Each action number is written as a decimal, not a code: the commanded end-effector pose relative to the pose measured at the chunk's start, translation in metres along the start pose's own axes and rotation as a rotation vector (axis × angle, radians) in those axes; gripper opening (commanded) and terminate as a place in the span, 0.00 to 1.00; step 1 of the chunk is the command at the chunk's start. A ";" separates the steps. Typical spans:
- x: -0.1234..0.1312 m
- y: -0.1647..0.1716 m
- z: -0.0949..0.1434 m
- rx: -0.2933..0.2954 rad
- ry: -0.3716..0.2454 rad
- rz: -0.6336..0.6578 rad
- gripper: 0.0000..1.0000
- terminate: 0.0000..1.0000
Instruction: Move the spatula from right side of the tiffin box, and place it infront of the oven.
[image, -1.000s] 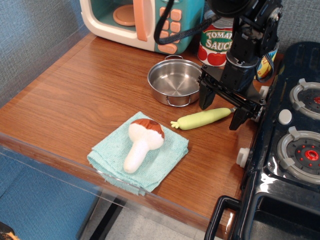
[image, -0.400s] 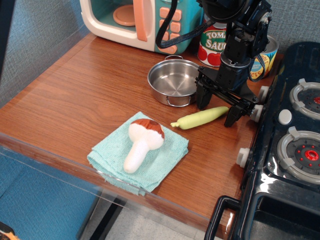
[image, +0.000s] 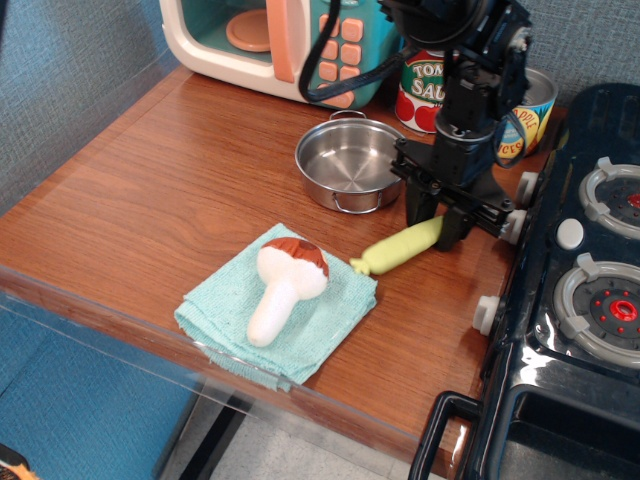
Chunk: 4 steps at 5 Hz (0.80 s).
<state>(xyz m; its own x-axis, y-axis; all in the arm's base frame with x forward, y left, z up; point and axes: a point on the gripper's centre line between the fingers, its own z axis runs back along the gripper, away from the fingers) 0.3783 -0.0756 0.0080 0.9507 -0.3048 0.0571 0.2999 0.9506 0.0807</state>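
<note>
Nearest the bottom edge, a teal cloth (image: 300, 330) lies on the wooden table (image: 150, 200) with a white, brown-capped toy mushroom (image: 283, 283) resting on it. Just right of the cloth, near the frame's centre, the spatula (image: 400, 247) lies slanted, its pale yellow-green handle pointing lower left. Its upper right end sits between the fingers of the hand (image: 433, 222), which are drawn in tight against the handle, gripping it. Left of the hand stands the tiffin box (image: 349, 164). A black toy stove (image: 590, 290) fills the right side. Behind the arm stand two printed cans (image: 425, 90), and the oven (image: 280, 45) sits at the upper left.
</note>
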 end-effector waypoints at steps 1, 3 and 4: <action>0.014 0.015 0.060 -0.093 -0.071 0.128 0.00 0.00; 0.020 0.051 0.125 -0.194 -0.212 0.258 0.00 0.00; -0.009 0.084 0.134 -0.134 -0.246 0.309 0.00 0.00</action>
<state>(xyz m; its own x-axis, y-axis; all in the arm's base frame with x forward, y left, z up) 0.3873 0.0000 0.1186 0.9761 0.0104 0.2171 0.0143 0.9936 -0.1120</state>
